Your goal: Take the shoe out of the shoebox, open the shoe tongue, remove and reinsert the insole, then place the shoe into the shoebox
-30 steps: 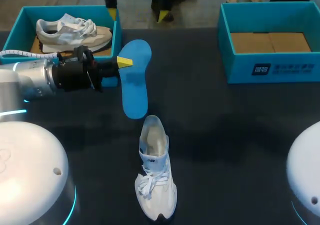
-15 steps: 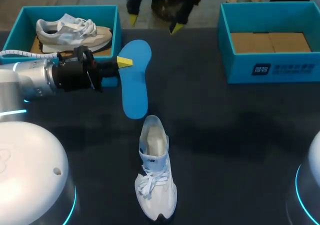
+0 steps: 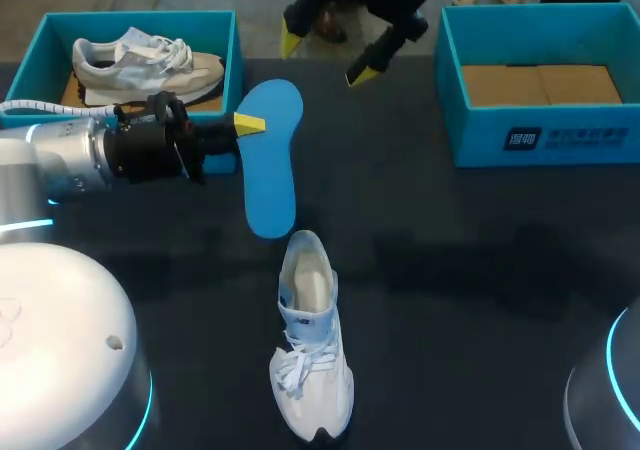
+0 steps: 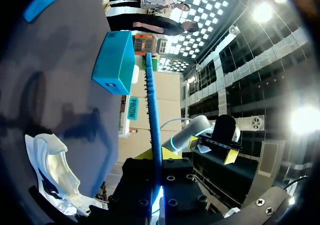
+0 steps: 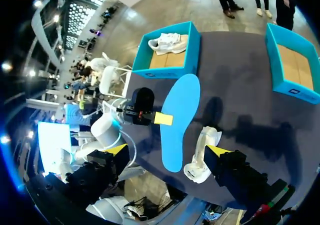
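Here, left pincer (image 3: 250,125) pointing sideways, clamping insole (image 3: 270,175)

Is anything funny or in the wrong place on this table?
Yes. The blue insole is outside its shoe, pinched at one edge by the left tool. The white shoe lies on the table, gaping open, and the shoebox on the right holds no shoe.

Empty shoebox (image 3: 478,135) is showing a dark print (image 3: 565,137) on its front wall, too small to read. Nothing else legible.
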Robot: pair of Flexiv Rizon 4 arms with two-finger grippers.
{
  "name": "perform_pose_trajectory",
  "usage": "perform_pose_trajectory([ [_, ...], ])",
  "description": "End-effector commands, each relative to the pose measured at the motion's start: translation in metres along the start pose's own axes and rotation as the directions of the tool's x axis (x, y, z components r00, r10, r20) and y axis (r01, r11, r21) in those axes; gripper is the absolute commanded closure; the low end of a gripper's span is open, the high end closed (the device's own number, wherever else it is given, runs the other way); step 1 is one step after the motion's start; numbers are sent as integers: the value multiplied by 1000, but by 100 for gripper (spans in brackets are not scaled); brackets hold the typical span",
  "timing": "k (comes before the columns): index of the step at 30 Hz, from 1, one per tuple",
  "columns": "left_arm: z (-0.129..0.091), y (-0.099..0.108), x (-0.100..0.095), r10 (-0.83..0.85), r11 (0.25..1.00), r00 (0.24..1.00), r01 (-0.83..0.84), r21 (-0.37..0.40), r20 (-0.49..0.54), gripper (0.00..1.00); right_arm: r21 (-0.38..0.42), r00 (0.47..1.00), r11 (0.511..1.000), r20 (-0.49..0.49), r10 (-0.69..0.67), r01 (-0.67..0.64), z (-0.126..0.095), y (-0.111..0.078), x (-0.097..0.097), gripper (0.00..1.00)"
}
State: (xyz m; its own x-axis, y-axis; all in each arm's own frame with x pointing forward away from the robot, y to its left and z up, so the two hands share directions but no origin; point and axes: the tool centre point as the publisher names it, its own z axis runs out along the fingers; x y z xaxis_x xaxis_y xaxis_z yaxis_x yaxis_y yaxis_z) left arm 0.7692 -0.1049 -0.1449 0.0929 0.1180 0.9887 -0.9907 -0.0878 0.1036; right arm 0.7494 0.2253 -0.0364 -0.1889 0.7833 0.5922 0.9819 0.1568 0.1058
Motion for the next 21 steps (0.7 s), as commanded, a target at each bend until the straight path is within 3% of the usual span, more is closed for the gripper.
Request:
perform_pose_trajectory([
  [1, 0, 1, 1, 0, 1000, 1000, 0, 1, 3, 100, -21, 835, 1000, -551, -7, -5, 6, -8, -9, 0],
  [12, 0, 1, 1, 0, 1000, 1000, 0, 1, 3, 100, -67, 743, 998, -669, -33, -16, 15, -9, -22, 0],
  [21, 0, 1, 1, 0, 1000, 1000, 0, 1, 3, 100, -65, 718, 998, -695, -26, -26, 23, -10, -29, 0],
])
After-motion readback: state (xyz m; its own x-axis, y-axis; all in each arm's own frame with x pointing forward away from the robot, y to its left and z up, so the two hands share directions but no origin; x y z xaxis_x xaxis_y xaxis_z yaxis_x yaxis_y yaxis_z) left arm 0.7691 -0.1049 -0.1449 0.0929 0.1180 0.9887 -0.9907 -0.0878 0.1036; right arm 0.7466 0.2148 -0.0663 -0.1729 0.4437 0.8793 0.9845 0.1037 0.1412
